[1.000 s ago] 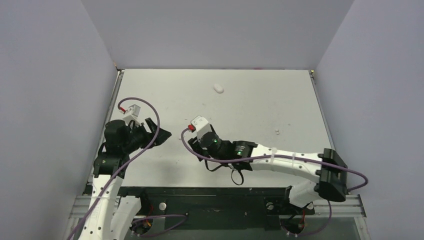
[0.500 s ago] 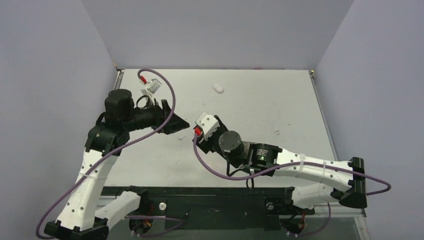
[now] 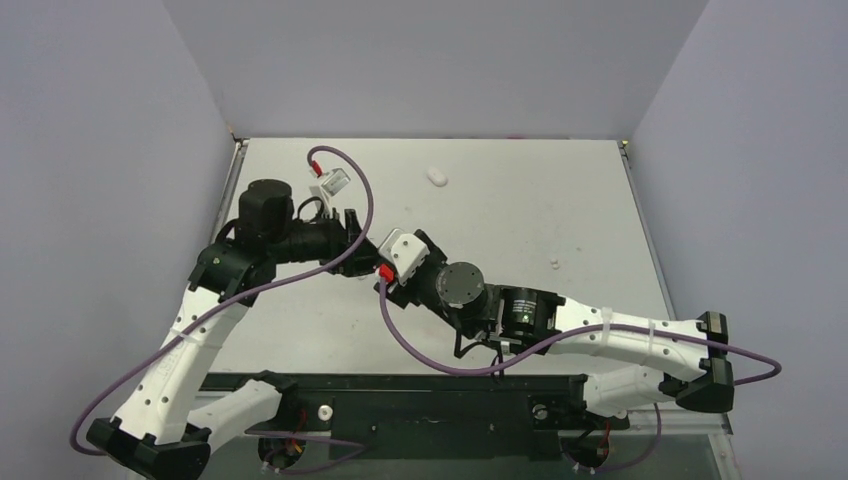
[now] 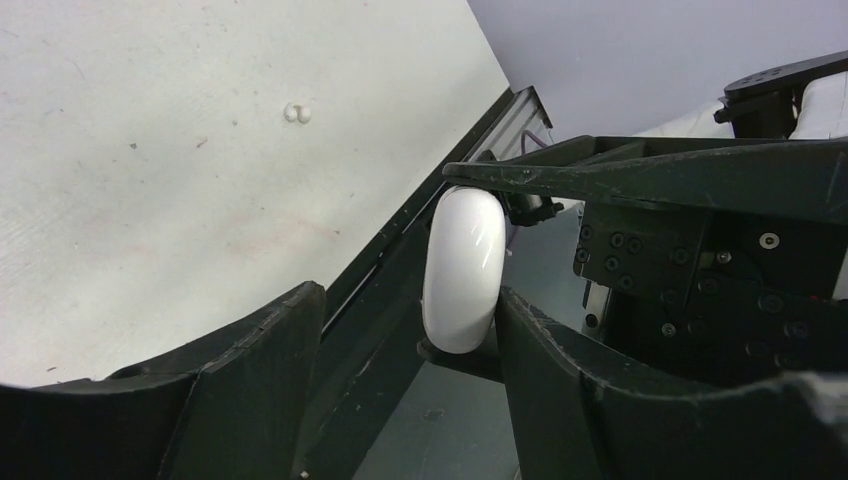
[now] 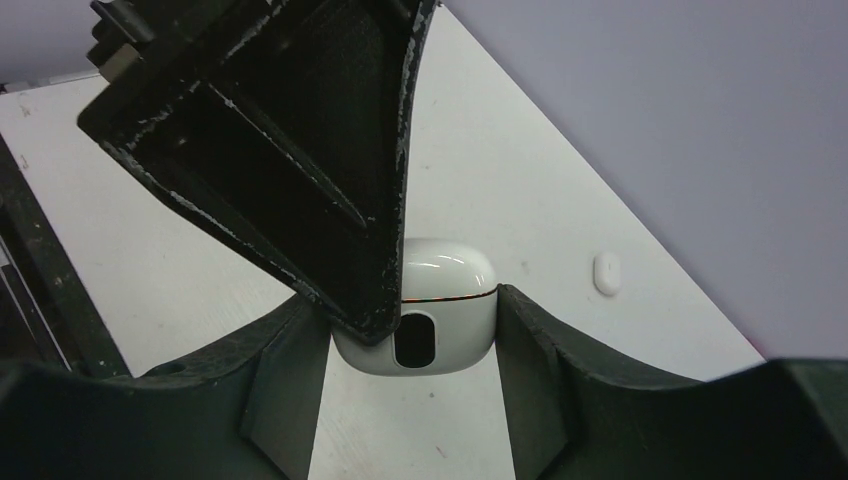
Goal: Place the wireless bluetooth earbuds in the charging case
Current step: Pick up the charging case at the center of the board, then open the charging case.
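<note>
The charging case (image 5: 440, 310) is a glossy white pebble with its lid down, and my right gripper (image 5: 410, 300) is shut on it, one finger on each side. My left gripper (image 4: 408, 295) stands open around the same case (image 4: 462, 268): the case is edge-on close against the right finger, with a wide gap to the left finger. One black left finger (image 5: 300, 150) overlaps the case's left side in the right wrist view. In the top view the two wrists (image 3: 385, 258) meet and hide the case. A larger white pebble-shaped thing lies at the back, an earbud to the right.
The white thing at the back shows beyond the case in the right wrist view, and the small earbud (image 4: 297, 113) on the bare table in the left wrist view. A black rail (image 3: 420, 395) runs along the near edge. Purple cables (image 3: 350, 170) loop over both wrists.
My left arm has swung up and to the right until its jaws straddle the case in the right gripper. The right arm rose, turned and kept its grip.
</note>
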You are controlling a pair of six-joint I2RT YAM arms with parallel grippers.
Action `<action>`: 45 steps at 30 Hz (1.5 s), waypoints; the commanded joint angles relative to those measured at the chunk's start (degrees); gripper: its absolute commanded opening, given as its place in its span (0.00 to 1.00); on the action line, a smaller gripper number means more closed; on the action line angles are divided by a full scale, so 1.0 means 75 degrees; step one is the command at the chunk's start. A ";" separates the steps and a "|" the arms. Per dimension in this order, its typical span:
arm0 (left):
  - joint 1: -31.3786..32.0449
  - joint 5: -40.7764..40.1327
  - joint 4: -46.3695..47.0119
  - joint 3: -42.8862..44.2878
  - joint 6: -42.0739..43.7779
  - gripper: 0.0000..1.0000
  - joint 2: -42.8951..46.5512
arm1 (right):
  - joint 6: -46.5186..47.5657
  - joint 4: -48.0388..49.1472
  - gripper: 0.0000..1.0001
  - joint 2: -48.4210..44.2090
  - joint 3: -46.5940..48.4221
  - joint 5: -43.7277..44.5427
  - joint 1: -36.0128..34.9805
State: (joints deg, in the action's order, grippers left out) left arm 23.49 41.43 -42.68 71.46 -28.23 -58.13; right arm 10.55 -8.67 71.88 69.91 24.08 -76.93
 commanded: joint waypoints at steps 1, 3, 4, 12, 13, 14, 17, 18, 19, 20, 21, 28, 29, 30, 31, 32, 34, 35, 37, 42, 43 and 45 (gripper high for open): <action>0.0123 0.0078 0.0246 -0.0159 0.0005 0.55 0.0075 | 0.0176 0.0520 0.00 0.0102 0.0443 -0.0145 -0.0056; 0.0135 0.0167 0.0294 -0.0174 -0.0018 0.46 0.0045 | 0.0170 0.0522 0.00 0.0141 0.0482 -0.0211 -0.0050; 0.0158 0.0187 0.0314 -0.0156 -0.0026 0.41 0.0023 | 0.0166 0.0523 0.00 0.0166 0.0504 -0.0234 -0.0051; 0.0200 0.0388 0.0549 -0.0139 -0.0086 0.00 0.0033 | -0.0016 0.0517 0.00 0.0264 0.0538 -0.0416 -0.0012; 0.0189 0.0351 0.0553 -0.0144 -0.0089 0.00 0.0054 | -0.0221 0.0502 0.11 0.0226 0.0506 -0.0460 0.0078; 0.0181 0.0285 0.0521 -0.0148 -0.0050 0.00 0.0105 | -0.0368 0.0465 0.22 0.0196 0.0479 -0.0735 0.0158; 0.0154 -0.0273 0.0368 -0.0164 0.0300 0.00 0.0223 | -0.1243 0.0420 0.67 -0.0187 0.0170 -0.1595 0.0801; 0.0160 -0.0476 0.0299 -0.0159 0.0604 0.00 0.0288 | -0.1442 0.0418 0.77 -0.0286 0.0088 -0.2004 0.1090; 0.0161 -0.0539 0.0270 -0.0146 0.0760 0.00 0.0328 | -0.1781 0.0412 0.81 -0.0474 -0.0046 -0.2191 0.1220; 0.0176 -0.0601 0.0248 -0.0138 0.1138 0.00 0.0419 | -0.2054 0.0397 0.85 -0.0621 -0.0162 -0.2621 0.1494; 0.0192 -0.0619 0.0239 -0.0129 0.1349 0.00 0.0470 | -0.2175 0.0362 0.86 -0.0696 -0.0218 -0.2875 0.1621; 0.0384 -0.0555 -0.0152 -0.0099 0.3400 0.00 0.0752 | -0.2658 -0.0074 0.89 -0.0680 -0.0178 -0.5395 0.2366; 0.0396 -0.0479 -0.0186 -0.0097 0.3611 0.00 0.0774 | -0.2694 -0.0145 0.89 -0.0597 -0.0138 -0.5866 0.2403; 0.0428 -0.0334 -0.0195 -0.0113 0.3670 0.00 0.0794 | -0.2753 -0.0198 0.89 -0.0408 -0.0021 -0.6050 0.2460; 0.0447 -0.0245 -0.0211 -0.0115 0.3975 0.00 0.0843 | -0.2783 -0.0317 0.89 -0.0302 0.0058 -0.6375 0.2485; 0.0497 -0.0185 -0.0214 -0.0103 0.4098 0.00 0.0863 | -0.2823 -0.0372 0.89 -0.0083 0.0210 -0.6606 0.2519; 0.0557 -0.0115 -0.0213 -0.0074 0.4454 0.00 0.0947 | -0.2853 -0.0486 0.85 0.0190 0.0410 -0.6964 0.2548; 0.0586 -0.0073 -0.0242 -0.0055 0.4672 0.00 0.1002 | -0.2856 -0.0497 0.84 0.0260 0.0466 -0.7187 0.2552; 0.0604 0.0032 -0.0394 0.0033 0.4972 0.00 0.1008 | -0.2833 -0.0506 0.78 0.0421 0.0616 -0.7344 0.2547; 0.0619 0.0455 -0.0646 0.0107 0.5234 0.00 0.1003 | -0.2608 -0.0643 0.68 0.0701 0.0797 -0.7470 0.2532; 0.0619 0.0573 -0.0654 0.0099 0.5261 0.00 0.1014 | -0.2506 -0.0675 0.65 0.0701 0.0793 -0.7479 0.2545; 0.0619 0.0715 -0.0661 0.0094 0.5309 0.00 0.1056 | -0.2377 -0.0764 0.59 0.0648 0.0741 -0.7524 0.2559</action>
State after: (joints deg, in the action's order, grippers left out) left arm 27.81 42.26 -47.05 70.13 8.23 -51.27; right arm -9.47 -14.59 77.67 72.99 -29.23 -58.15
